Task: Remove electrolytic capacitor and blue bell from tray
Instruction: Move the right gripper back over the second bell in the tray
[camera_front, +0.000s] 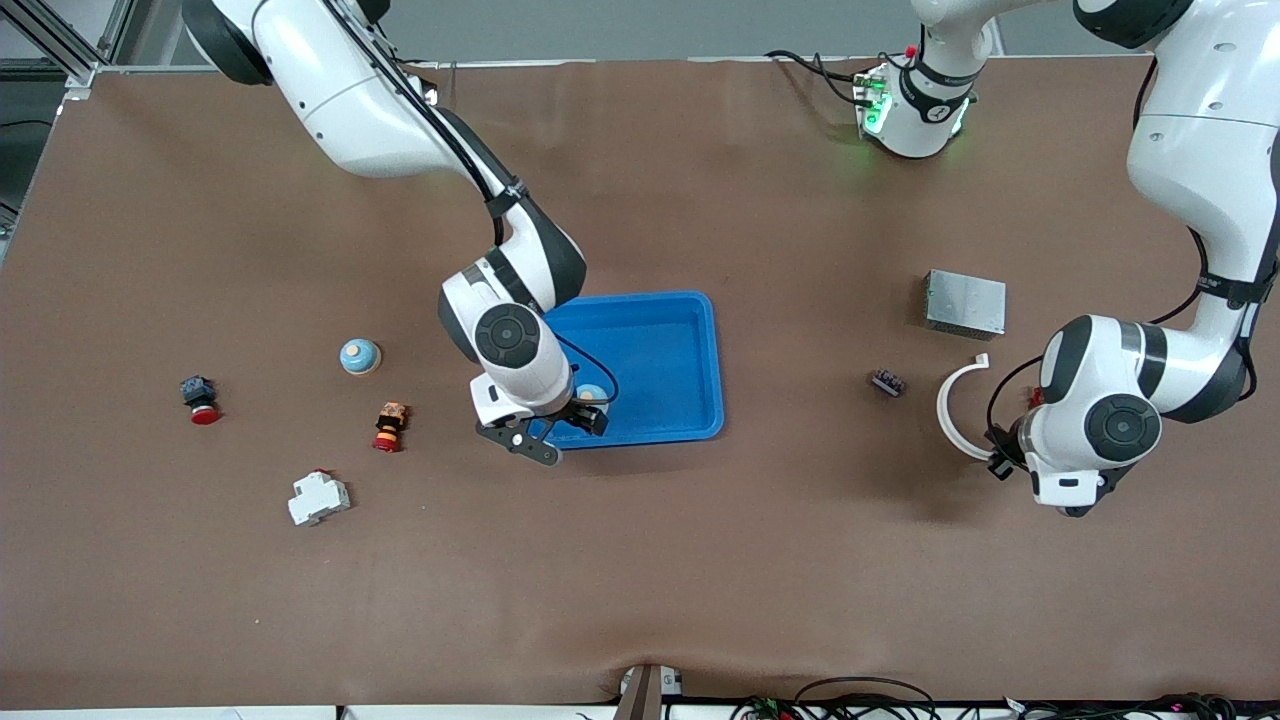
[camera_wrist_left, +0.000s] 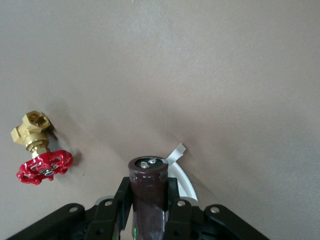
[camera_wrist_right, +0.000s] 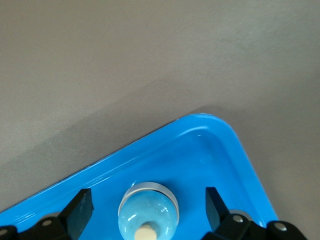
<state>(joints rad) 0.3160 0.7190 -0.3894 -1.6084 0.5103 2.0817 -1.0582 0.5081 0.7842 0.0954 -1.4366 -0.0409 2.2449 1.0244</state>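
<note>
The task looks about half done. The capacitor (camera_wrist_left: 148, 192) is out of the tray (camera_front: 690, 400): the left gripper (camera_wrist_left: 148, 212) has its fingers clamped on it, holding it upright over bare bench (camera_front: 640, 580) toward the left arm's end, well apart from the tray. It has not yet been set down, so that half still needs a release.

The bell (camera_wrist_right: 148, 215) is still in the tray, in the corner nearest the front camera at the right arm's end. The right gripper (camera_wrist_right: 148, 207) hangs low over that corner with its fingers (camera_wrist_right: 80, 207) spread wide, one on each side of the bell and not touching it. By this reading, what remains is to close on the bell, lift it over the rim and place it on the bench.

A second, similar bell (camera_front: 360, 356) already sits on the bench toward the right arm's end, outside the tray; it seems no part of what is left.

Much is hidden. In the front view the right gripper covers part of the bell and the tray's corner, and the left gripper and capacitor are tucked under the left arm's wrist. The left wrist view cuts off the capacitor's lower end and shows only part of a white curved strip (camera_wrist_left: 181, 175) beneath. The brass valve (camera_wrist_left: 37, 150) with a red handwheel seen there is partly hidden in the front view
</note>
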